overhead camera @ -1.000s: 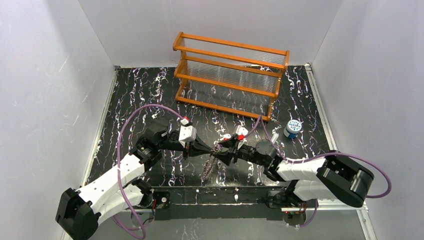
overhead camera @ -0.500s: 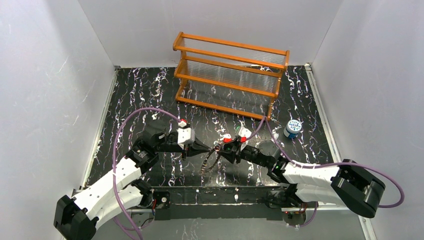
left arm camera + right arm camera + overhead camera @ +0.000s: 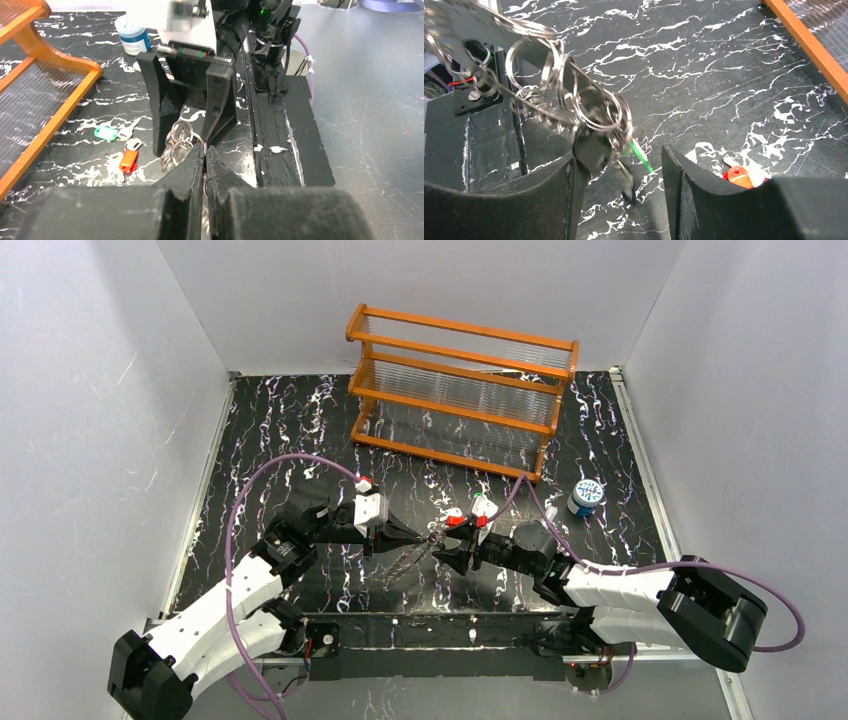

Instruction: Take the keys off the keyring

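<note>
Since a second ago the keyring (image 3: 408, 558) has swung from pointing at the near edge of the table (image 3: 300, 430) to slanting toward its near-left corner. Left jaws are clenched on one end. Right jaws stand released, one each side of the rings. A green key (image 3: 105, 133) and a red key (image 3: 128, 160) lie loose on the table.

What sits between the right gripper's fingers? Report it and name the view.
The keyring, a bunch of silvery split rings pinched by the left gripper, hangs between the right gripper's open fingers. The right wrist view shows it.
</note>
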Controlling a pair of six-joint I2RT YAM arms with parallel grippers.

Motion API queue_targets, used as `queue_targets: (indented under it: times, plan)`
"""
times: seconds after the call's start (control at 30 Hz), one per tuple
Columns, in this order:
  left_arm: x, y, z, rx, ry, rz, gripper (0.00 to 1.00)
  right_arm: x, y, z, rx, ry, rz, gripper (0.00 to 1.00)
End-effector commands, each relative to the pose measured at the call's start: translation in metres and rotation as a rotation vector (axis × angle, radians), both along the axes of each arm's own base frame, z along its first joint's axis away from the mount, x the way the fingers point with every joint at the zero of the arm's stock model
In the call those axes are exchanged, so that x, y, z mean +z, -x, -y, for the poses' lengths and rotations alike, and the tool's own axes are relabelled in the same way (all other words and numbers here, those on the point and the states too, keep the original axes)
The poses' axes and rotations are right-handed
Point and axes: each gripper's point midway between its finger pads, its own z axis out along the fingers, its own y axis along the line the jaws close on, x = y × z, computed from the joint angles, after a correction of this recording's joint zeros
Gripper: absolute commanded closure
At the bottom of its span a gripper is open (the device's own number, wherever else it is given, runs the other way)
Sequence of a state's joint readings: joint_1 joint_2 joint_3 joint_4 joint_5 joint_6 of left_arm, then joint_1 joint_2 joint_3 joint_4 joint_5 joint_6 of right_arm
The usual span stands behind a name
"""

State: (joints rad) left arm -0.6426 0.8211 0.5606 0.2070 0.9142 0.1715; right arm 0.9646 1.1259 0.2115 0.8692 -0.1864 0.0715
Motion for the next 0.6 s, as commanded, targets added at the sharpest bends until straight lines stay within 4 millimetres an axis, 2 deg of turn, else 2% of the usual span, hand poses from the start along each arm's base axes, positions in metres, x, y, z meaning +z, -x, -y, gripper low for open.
queue_targets:
  times: [0.0, 0.1, 0.2, 0.57]
  plan:
    - [0.024, 0.011, 0.002, -0.068, 0.084, 0.04, 1.0, 0.024, -0.006, -0.01, 0.001, -0.066, 0.049, 0.35]
    - [0.026, 0.014, 0.003, -0.088, 0.098, 0.033, 1.0, 0.024, -0.008, -0.013, -0.002, -0.074, 0.045, 0.32]
    - [0.027, 0.015, 0.003, -0.092, 0.1, 0.032, 1.0, 0.024, -0.008, -0.015, 0.006, -0.082, 0.043, 0.33]
    - [0.025, 0.015, 0.002, -0.089, 0.096, 0.029, 1.0, 0.037, 0.004, -0.015, 0.07, -0.106, 0.068, 0.57]
